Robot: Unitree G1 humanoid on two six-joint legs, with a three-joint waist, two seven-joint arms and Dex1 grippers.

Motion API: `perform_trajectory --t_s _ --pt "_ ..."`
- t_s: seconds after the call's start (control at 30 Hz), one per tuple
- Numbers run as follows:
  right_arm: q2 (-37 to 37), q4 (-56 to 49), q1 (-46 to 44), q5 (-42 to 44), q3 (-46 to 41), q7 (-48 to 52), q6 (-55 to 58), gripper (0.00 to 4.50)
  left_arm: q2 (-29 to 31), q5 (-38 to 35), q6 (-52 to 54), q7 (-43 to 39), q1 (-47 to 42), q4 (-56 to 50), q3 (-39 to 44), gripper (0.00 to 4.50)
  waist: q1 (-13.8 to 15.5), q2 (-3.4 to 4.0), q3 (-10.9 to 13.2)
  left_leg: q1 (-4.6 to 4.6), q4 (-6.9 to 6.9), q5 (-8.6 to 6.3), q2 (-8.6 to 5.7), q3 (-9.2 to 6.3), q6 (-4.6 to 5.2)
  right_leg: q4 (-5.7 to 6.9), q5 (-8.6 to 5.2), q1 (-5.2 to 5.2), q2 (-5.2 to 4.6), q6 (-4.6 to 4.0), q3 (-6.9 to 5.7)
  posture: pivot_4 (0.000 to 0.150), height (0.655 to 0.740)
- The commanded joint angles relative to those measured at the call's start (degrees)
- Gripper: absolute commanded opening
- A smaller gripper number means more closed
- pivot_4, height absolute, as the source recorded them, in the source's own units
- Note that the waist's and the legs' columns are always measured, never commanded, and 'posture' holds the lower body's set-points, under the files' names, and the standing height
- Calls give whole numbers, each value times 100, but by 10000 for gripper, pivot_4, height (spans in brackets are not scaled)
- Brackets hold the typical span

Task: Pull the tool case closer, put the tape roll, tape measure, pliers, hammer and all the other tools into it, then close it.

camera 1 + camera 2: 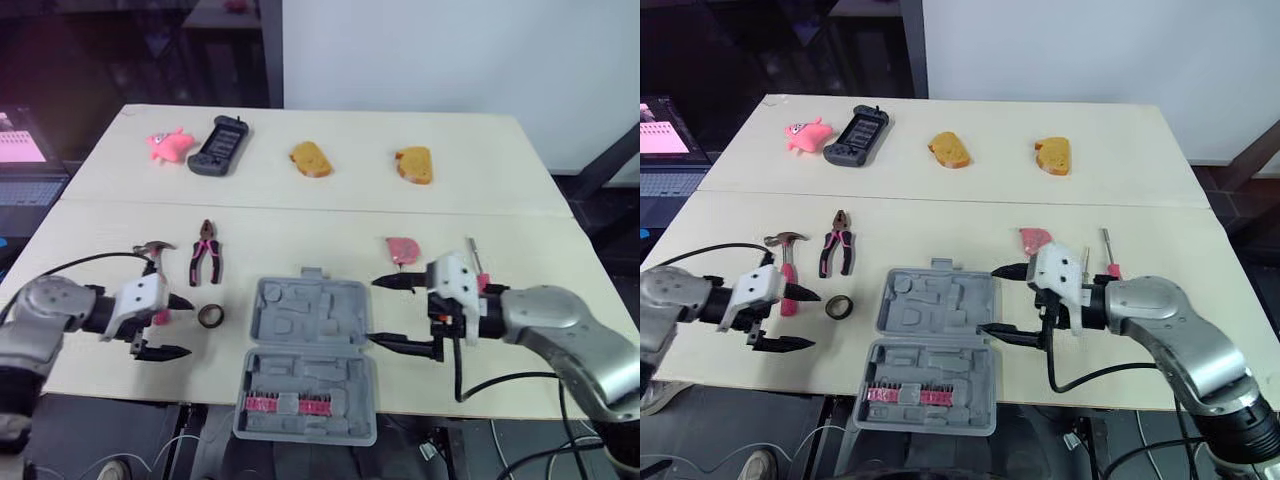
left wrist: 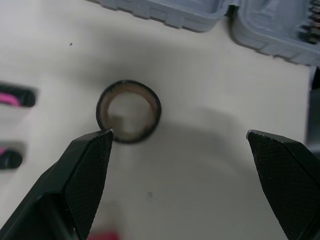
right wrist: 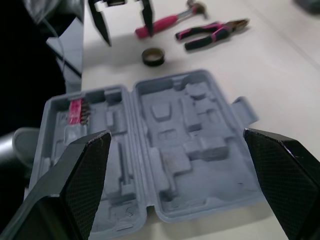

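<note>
The tape roll (image 1: pixel 210 316) lies flat just left of the open tool case (image 1: pixel 305 345), with the left gripper (image 1: pixel 189 327) beside it, jaws wide. Advance until the ring sits squarely between them, then pinch across it.

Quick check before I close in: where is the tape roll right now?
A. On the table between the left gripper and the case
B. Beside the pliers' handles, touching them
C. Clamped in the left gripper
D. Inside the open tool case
A: the tape roll lies flat on the table, between the left gripper, whose jaws are apart, and the open tool case, touching neither.
</note>
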Motion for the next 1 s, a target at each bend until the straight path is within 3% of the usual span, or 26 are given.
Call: perform_trajectory --t_s 0.03,0.43,0.73,1.0 --pt "61 -56 -143 -184 68 -88 -48 44746 -104 292 -211 -150 -410 488 -255 45000 0 -1 0 0 0 0 0 0 0 1 0 0 0 0 0 1500 7395" --pt "336 -250 -72 -397 154 -590 214 44746 -385 547 -467 -299 -903 1088 -544 45000 -10 0 0 3 44 -2 0 -7 4 59 0 -2 6 3 -2 1500 7395" --pt "374 -295 73 -559 200 -738 233 44746 -258 -43 -132 -602 -714 366 -517 45000 -5 -1 0 2 70 -1 0 -9 4 60 -1 14 5 1 0 1500 7395" --pt "490 -365 -35 -507 179 -795 325 44746 -324 556 -405 -239 -688 710 -603 45000 -11 -1 1 2 69 -1 0 -11 4 61 0 12 7 4 -1 1500 7395"
